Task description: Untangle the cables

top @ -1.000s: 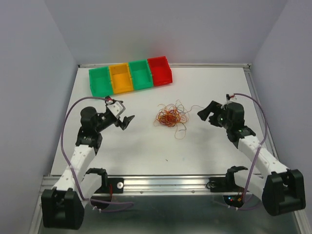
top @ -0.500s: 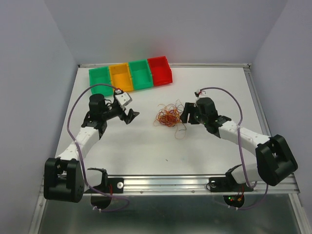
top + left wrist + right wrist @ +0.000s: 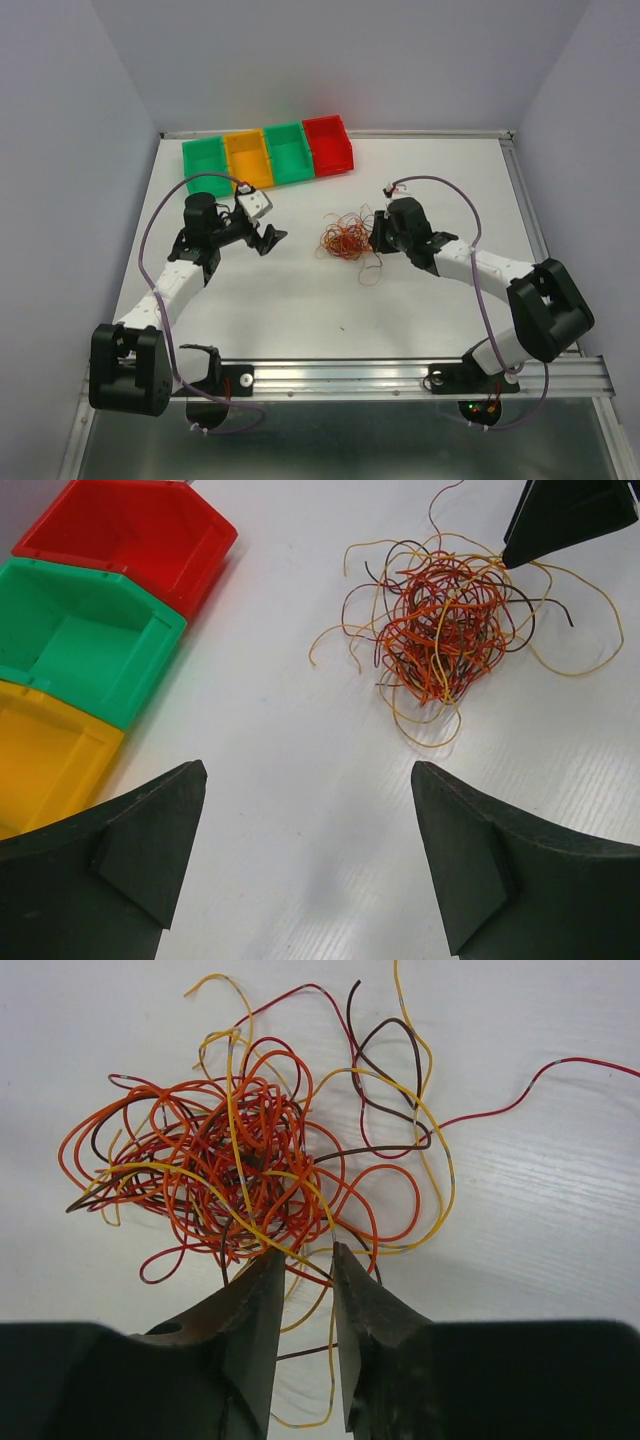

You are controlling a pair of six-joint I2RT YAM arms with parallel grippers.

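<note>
**Thin-cable tangle (image 3: 345, 238) mid-table, right gripper (image 3: 379, 231) at its edge, left gripper (image 3: 268, 238) standing off.**

Lies as one loose knot of red, orange, yellow and dark brown strands on the white table (image 3: 300, 300), in front of the row of bins (image 3: 268, 157) (green, yellow, green, red), with single loops straying out on the right arm's side. In the right wrist view, right gripper (image 3: 305, 1250) down at the near rim of the tangle (image 3: 230, 1170), jaws drawn to a narrow slit, a yellow strand running down through the slit; cannot tell whether pinched or merely passing between. In the left wrist view, left gripper (image 3: 308, 770) spread wide and holding nothing, well apart from the tangle (image 3: 445, 630), aimed toward it over bare table.
</note>
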